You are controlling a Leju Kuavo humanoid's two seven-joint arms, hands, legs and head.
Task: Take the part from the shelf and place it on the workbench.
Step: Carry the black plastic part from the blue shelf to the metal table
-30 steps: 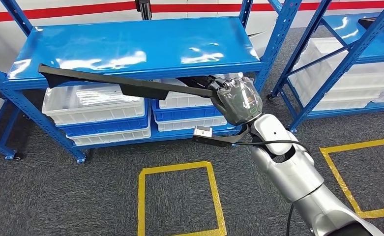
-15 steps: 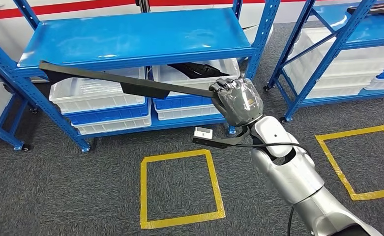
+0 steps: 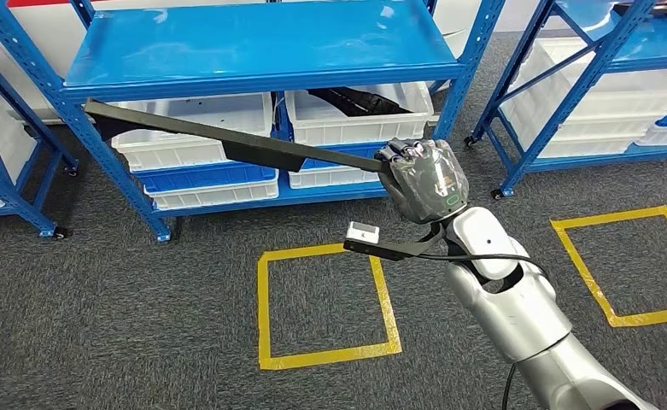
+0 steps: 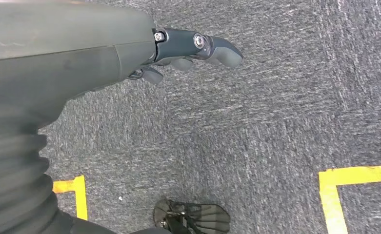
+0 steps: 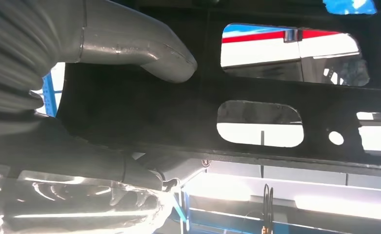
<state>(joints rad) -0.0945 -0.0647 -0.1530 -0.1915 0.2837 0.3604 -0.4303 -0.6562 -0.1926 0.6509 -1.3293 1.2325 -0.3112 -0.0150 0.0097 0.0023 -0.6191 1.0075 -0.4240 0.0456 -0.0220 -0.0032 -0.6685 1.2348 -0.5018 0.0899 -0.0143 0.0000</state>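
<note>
Step in hand, as I judge it: carry, with the part (image 3: 227,143) already off the shelf (image 3: 261,43) and the bench yet to be reached. No bench shows in these frames.

Doing it well:
- The part is long and gripped at one end, so leverage on the grip will be large. Keep the wrist stiff and turn slowly.
- The free end lies in front of the shelf's left post (image 3: 116,154), near it in the head view. Back clear of the shelf before swinging, or the tip may catch the post.
- Keep the part near level so it does not slide in the grip.

Pose:
- Right hand (image 3: 421,178) is raised in front of the shelf's lower tier, forearm reaching forward, fingers clamped around the part's near end. The part runs from the hand up and left toward the post.
- In the right wrist view the thumb (image 5: 144,48) presses across the part's black slotted face.
- Left hand (image 4: 178,53) hangs over the carpet away from the shelf, fingers loosely curled, holding nothing.
</note>
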